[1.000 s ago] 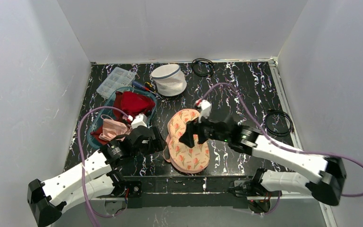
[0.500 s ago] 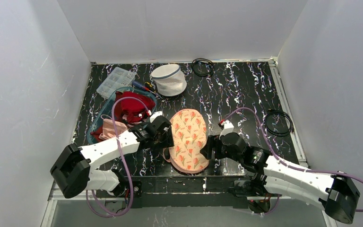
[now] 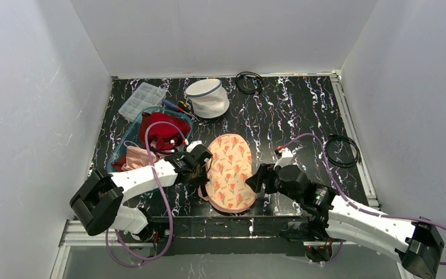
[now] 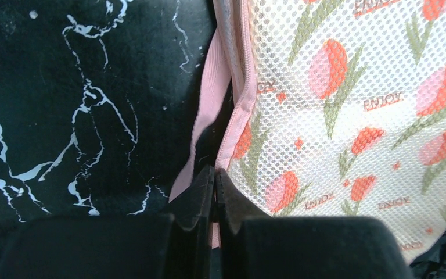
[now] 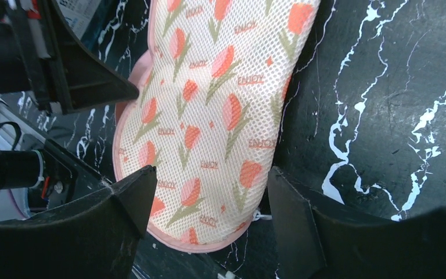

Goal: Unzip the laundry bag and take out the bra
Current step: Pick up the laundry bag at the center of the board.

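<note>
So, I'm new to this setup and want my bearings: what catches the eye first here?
The tulip-print mesh bag lies at the near middle of the table, with the left gripper shut at its pink zipper edge. The right gripper hangs open by its other side.

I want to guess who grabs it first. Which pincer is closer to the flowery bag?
Left. The left pincer pinches the pink zipper edge of the flowery bag; the right pincer is open beside the opposite edge.
</note>
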### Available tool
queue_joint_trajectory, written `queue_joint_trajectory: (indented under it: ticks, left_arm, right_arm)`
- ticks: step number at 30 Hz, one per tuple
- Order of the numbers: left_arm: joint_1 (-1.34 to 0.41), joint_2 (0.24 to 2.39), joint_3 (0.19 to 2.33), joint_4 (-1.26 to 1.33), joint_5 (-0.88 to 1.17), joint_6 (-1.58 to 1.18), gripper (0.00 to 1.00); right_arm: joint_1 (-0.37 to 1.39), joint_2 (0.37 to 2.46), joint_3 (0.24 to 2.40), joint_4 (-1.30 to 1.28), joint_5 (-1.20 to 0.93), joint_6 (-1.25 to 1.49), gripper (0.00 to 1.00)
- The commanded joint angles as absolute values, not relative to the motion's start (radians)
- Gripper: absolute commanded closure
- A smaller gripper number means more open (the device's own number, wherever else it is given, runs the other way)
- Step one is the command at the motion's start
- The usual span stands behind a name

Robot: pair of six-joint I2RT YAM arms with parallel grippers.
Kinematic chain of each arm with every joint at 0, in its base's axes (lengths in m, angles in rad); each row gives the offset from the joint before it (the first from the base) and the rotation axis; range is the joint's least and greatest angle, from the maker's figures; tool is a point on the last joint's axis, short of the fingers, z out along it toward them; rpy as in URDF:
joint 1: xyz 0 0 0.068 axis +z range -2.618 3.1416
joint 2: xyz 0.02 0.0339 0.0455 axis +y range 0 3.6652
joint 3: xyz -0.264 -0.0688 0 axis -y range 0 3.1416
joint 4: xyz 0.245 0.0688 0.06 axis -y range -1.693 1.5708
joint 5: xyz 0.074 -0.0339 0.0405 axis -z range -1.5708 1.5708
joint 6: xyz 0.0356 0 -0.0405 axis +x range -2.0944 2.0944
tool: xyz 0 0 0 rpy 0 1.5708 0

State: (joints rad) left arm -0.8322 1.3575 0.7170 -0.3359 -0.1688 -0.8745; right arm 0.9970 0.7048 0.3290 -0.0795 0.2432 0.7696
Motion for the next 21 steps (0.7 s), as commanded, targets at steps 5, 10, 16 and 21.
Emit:
queue_joint_trajectory:
  ticks: [5,10,16,21]
  left_arm:
    - [-0.828,1.322,0.687,-0.380,-0.199,-0.862,1.00]
    - [-0.828,1.185,0.740,-0.448,-0.182,-0.815,0.86]
    - [-0.829,1.082,0.826,-0.450,-0.105,-0.759,0.65]
    - [-0.828,1.151,0.740,-0.142,0.063,-0.764,0.69]
  right_arm:
    - [0.995,0.656,0.289,-0.101,0.300,0.804,0.19]
    - [0.994,0.598,0.296,-0.174,0.332,0.804,0.12]
    - [0.992,0.504,0.249,-0.196,0.316,0.804,0.01]
    - [0.984,0.474,0.178,-0.042,0.281,0.872,0.01]
